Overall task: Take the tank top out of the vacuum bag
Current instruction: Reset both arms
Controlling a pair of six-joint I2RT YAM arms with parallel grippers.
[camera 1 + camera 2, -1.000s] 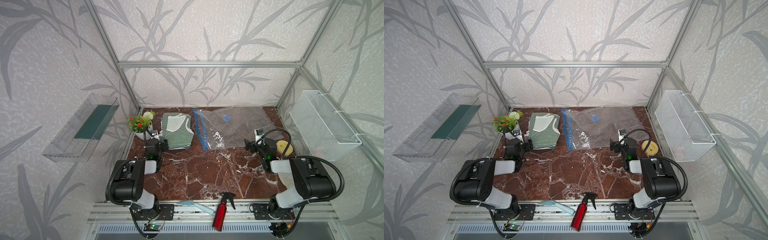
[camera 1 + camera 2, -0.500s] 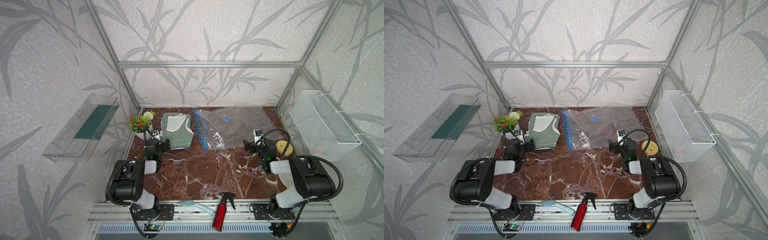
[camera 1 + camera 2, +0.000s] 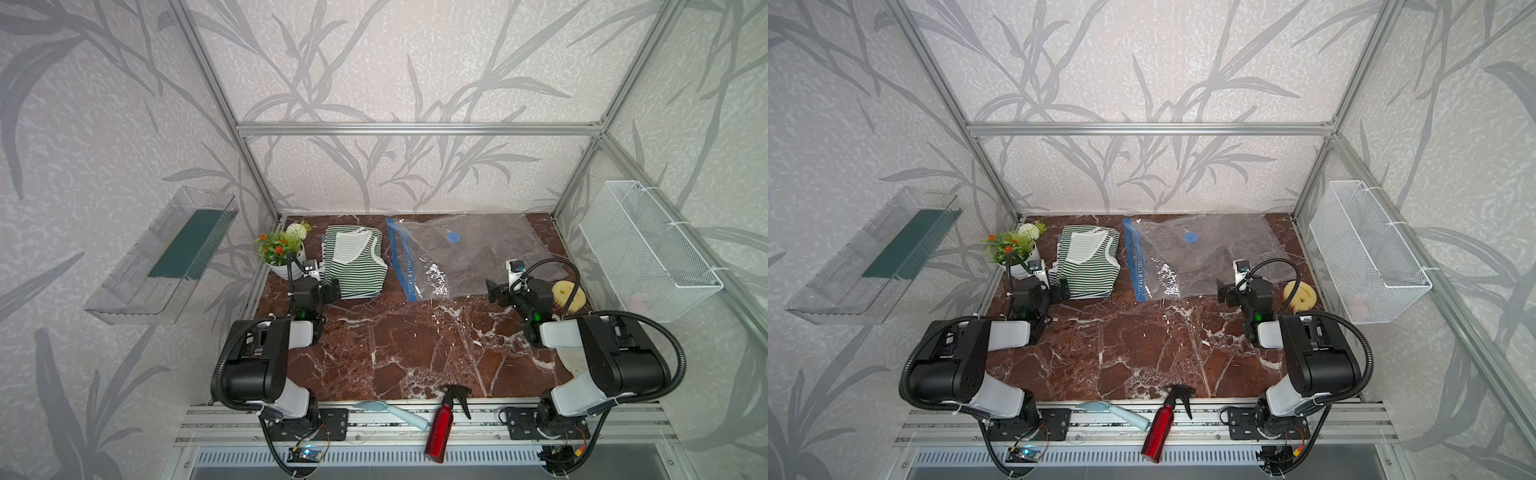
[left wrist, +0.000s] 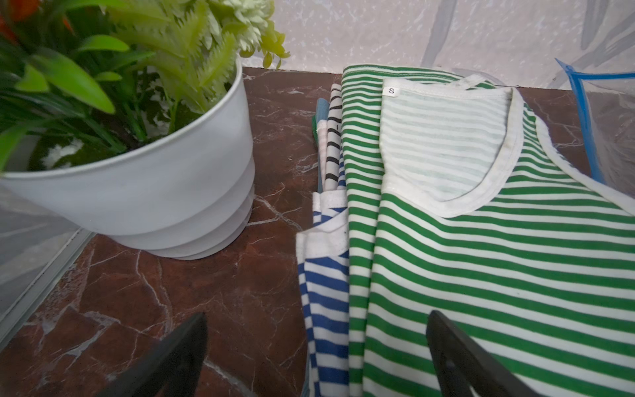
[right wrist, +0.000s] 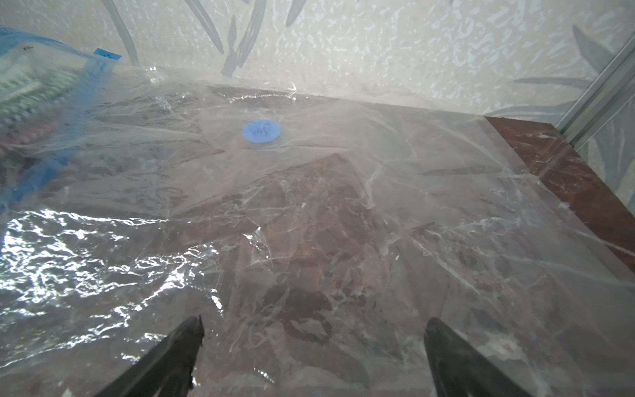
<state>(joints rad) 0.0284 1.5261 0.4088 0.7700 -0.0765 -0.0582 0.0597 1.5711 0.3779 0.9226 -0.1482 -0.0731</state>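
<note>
Plainly wide, empty: left claw (image 4: 316,314), right claw (image 5: 313,319).

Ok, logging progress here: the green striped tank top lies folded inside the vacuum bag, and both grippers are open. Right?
No. The tank top lies folded outside the vacuum bag, beside its blue zip edge, as both top views show. The left gripper and right gripper are open, as you say.

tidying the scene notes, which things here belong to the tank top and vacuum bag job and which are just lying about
Job: vacuum bag, green striped tank top beside it.
Lying about: potted plant, yellow sponge, red spray bottle, blue brush, wire basket.
</note>
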